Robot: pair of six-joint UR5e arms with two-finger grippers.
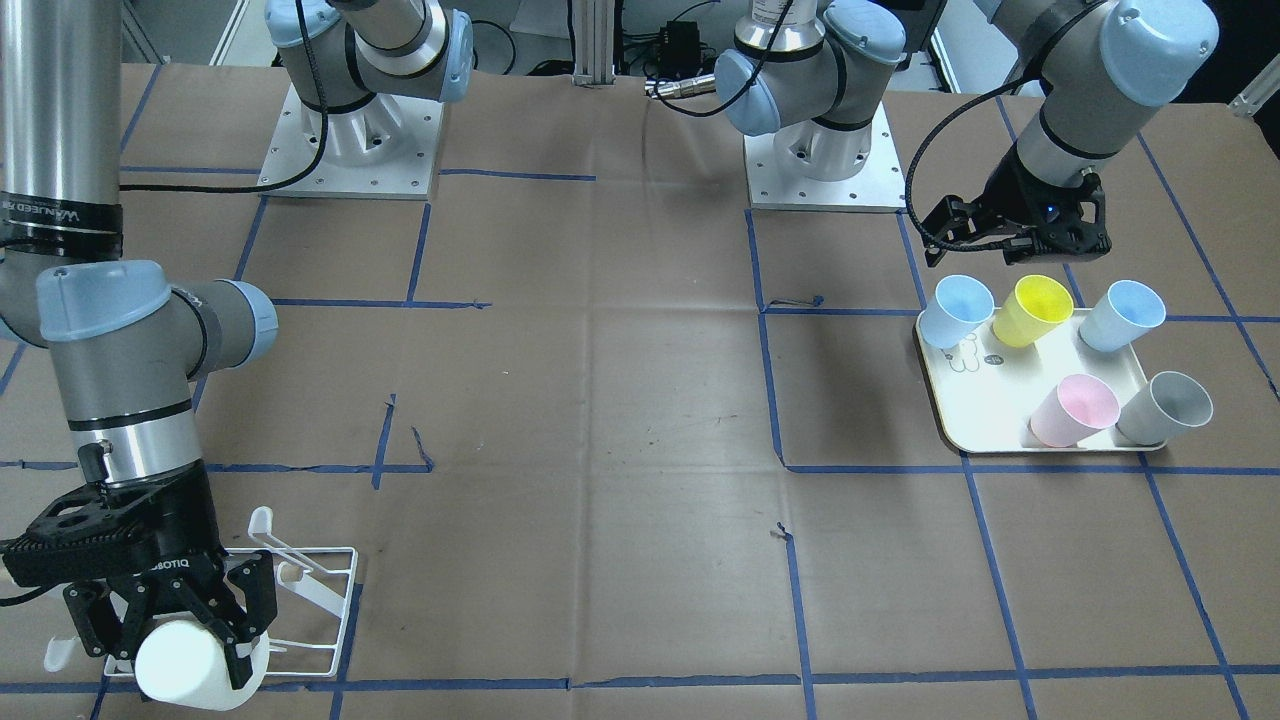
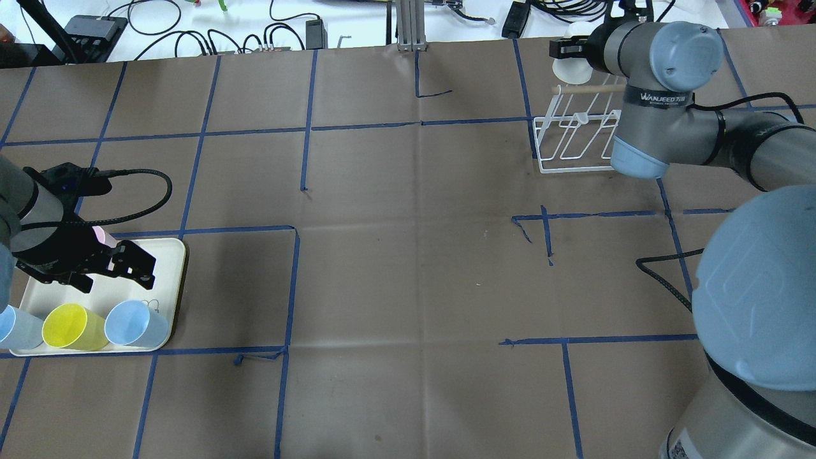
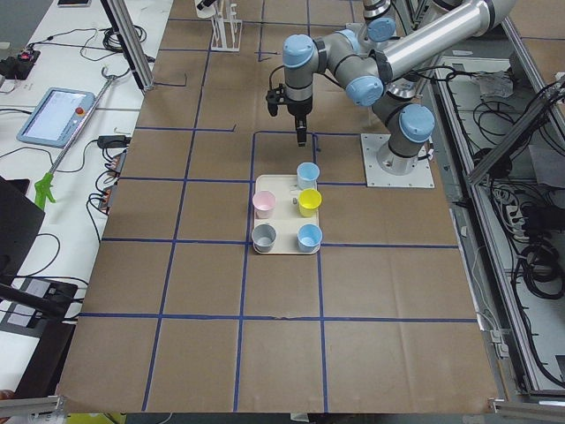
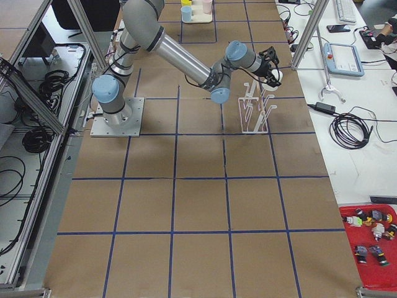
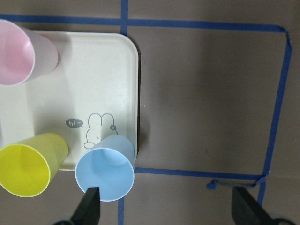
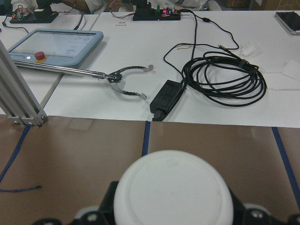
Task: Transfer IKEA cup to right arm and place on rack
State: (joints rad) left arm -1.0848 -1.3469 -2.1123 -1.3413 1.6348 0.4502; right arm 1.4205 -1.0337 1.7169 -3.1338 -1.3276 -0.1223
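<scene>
My right gripper point(image 1: 175, 648) is shut on a white IKEA cup point(image 1: 195, 668) and holds it over the outer end of the white wire rack point(image 1: 315, 590). The cup also shows in the overhead view point(image 2: 572, 67) and the right wrist view point(image 6: 173, 192), base toward the camera. I cannot tell whether it touches a prong. The rack point(image 2: 574, 143) has a wooden dowel point(image 2: 586, 89) across it. My left gripper point(image 2: 137, 264) is open and empty, hovering above the cream tray point(image 2: 167, 255); its fingertips point(image 5: 90, 206) stand wide apart.
The cream tray point(image 1: 1000, 385) holds a pale blue cup point(image 1: 955, 310), a yellow cup point(image 1: 1033, 308), another pale blue cup point(image 1: 1122, 315), a pink cup point(image 1: 1075, 410) and a grey cup point(image 1: 1165, 407). Cables and a pendant lie on the white bench beyond the rack point(image 6: 220, 77).
</scene>
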